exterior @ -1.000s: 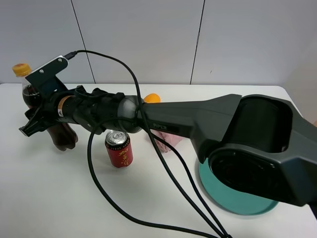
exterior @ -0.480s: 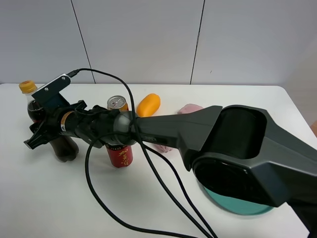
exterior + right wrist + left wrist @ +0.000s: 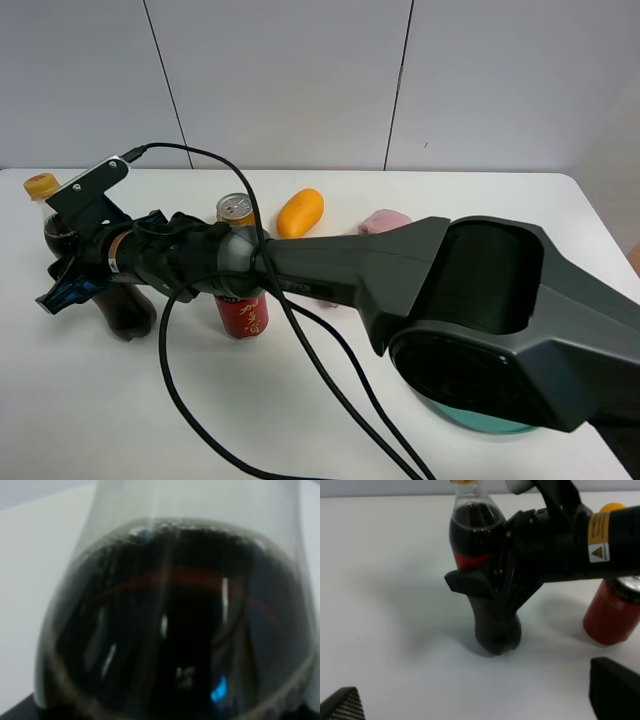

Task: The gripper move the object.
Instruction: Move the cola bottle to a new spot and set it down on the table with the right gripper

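Nearest the camera, a teal plate point(image 3: 470, 420) peeks from under the right arm's bulky base, and black cables point(image 3: 300, 370) trail over the white table point(image 3: 100, 420). Further in, a red can point(image 3: 241, 313) stands just beside the cola bottle point(image 3: 494, 625), which is at the table's left end with the right gripper point(image 3: 62, 288) pinching its middle by the red label, while the left gripper point(image 3: 480, 702) hangs apart from it with its fingers spread wide. Behind them, toward the wall, are a gold can point(image 3: 235, 207), an orange object point(image 3: 300, 212) and a pink object point(image 3: 385, 220).
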Tool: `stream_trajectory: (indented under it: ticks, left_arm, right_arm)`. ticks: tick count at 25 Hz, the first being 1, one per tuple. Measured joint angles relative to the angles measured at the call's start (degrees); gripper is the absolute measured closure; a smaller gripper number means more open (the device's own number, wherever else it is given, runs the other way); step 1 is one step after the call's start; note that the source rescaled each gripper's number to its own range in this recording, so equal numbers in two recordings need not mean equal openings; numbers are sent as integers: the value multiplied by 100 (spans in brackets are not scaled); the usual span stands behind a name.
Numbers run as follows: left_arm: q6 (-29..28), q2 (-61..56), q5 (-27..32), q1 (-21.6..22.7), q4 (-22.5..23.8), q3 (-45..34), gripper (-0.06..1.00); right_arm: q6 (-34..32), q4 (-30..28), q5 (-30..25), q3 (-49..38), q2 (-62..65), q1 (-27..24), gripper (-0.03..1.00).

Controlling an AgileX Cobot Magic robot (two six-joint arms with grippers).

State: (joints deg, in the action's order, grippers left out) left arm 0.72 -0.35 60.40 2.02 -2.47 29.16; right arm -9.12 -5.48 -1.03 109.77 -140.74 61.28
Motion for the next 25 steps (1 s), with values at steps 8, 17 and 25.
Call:
stream_trajectory:
  ticks: [8,17,25]
  left_arm:
    - [0,0,0,0,5,0,-6]
    - [0,0,0,0,5,0,-6]
    - [0,0,-4,0,5,0,-6]
  right_arm:
    - [449,10,781,-42,-88,0,95]
    - [728,139,1919,-69,-232,0,95]
    - [732,410,2075,-69,-462,0,95]
